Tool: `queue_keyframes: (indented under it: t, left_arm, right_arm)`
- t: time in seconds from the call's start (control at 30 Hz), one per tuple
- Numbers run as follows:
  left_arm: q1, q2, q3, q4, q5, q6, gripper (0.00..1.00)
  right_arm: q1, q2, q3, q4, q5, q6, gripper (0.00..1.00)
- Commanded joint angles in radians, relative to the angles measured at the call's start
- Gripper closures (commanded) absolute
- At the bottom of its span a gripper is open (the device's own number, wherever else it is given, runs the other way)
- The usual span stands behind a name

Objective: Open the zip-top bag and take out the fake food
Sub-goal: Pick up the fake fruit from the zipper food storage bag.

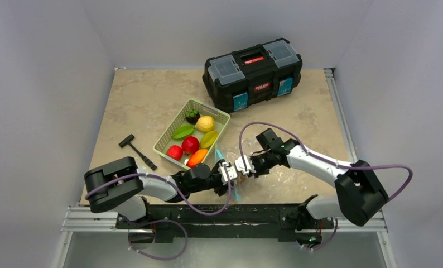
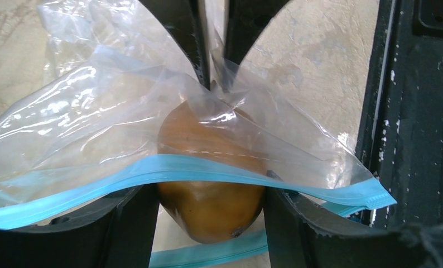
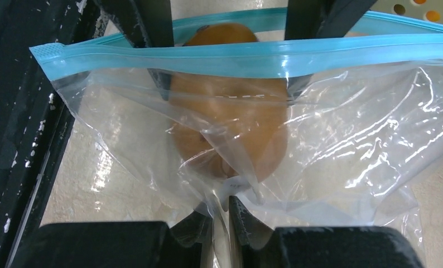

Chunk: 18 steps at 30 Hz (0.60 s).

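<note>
The zip-top bag lies near the table's front edge between both grippers, and its teal zip strip is parted. A brown fake food sits in the bag's mouth and also shows in the right wrist view. My left gripper reaches into the mouth, with a finger pressed against each side of the brown piece. My right gripper is shut on the bag's clear bottom end. In the top view the left gripper and right gripper face each other closely.
A pale green basket behind the grippers holds several fake foods: red, green, yellow, orange and dark. A black toolbox stands at the back. A small black hammer lies at the left. The black base rail runs along the front edge.
</note>
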State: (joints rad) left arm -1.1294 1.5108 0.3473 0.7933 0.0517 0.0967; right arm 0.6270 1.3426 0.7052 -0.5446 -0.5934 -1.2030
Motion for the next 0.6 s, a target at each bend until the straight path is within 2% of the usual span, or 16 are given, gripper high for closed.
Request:
queue_keyframes:
  t: [0.0,0.57]
  left_arm:
    - [0.019,-0.064,-0.008,0.063,-0.049,-0.023,1.0]
    - [0.076,-0.168,-0.084,0.072,-0.07,-0.081,1.0]
  right_arm:
    - [0.016,-0.015,0.025,0.022,-0.01,0.005,0.88]
    - [-0.001,-0.01,0.025,0.013,0.01,-0.002,0.89]
